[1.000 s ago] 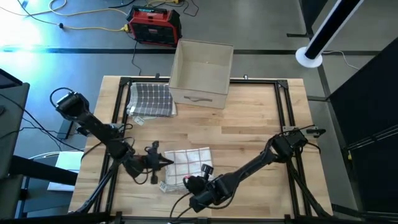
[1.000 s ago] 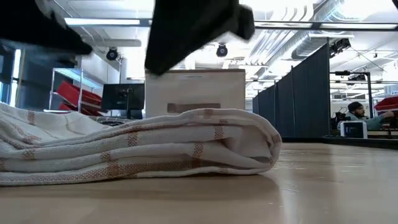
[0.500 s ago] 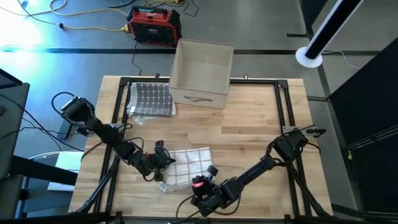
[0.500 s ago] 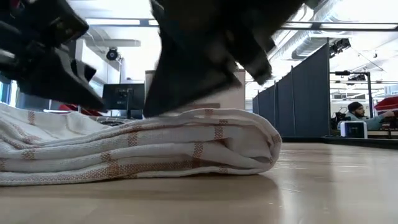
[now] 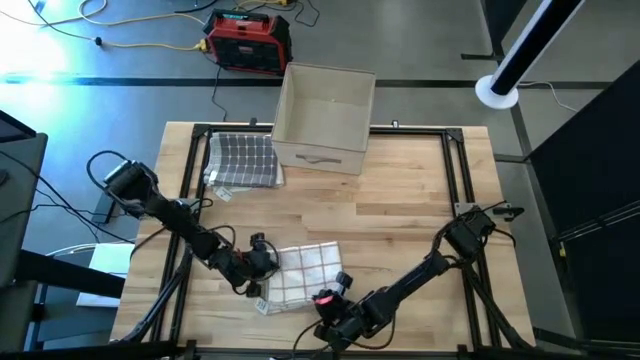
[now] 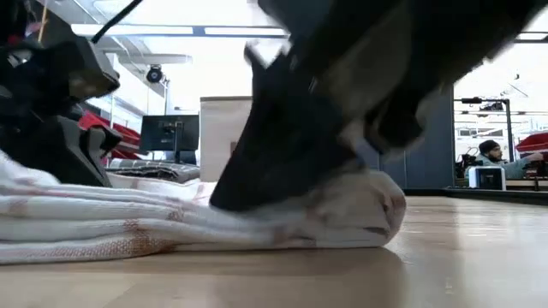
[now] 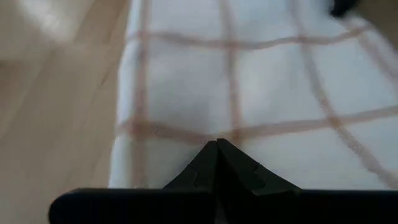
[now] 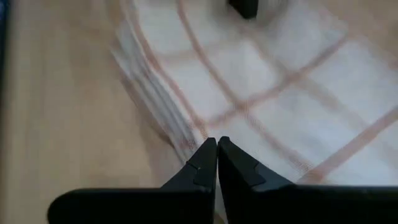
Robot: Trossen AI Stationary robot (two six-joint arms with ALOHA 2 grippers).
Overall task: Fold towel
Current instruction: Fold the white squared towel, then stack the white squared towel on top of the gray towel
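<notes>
A white towel with thin red-brown checks [image 5: 303, 272] lies folded in several layers near the table's front edge; its layered edge shows in the low view [image 6: 128, 227]. My left gripper [image 5: 263, 256] is shut and sits on the towel's left part [image 7: 217, 144]. My right gripper [image 5: 338, 288] is shut and sits at the towel's near right edge [image 8: 217, 140]. In the low view the right gripper [image 6: 235, 198] fills the middle and the left gripper [image 6: 60, 162] stands at the left. My left gripper presses its shut fingers down on the towel's top layer near its left edge [image 7: 186, 124], slanting down from the table's left. The towel lies flat on the table. My right gripper presses its shut fingertips [image 6: 229, 202] on the towel's top near its layered near right edge [image 8: 186, 134], slanting down from the near right. The towel lies flat under them.
A dark grid-patterned cloth [image 5: 243, 160] lies at the far left of the table, beside a beige box [image 5: 323, 118] at the far edge. Bare wood [image 5: 400, 210] spreads to the right of the towel. A black frame [image 5: 195, 170] runs round the tabletop.
Both grippers have come down onto the towel. The left one has gone toward the table's right onto the towel's left part; the right one has dropped a little toward the near edge. The folded stack lies flatter under them than a second ago.
</notes>
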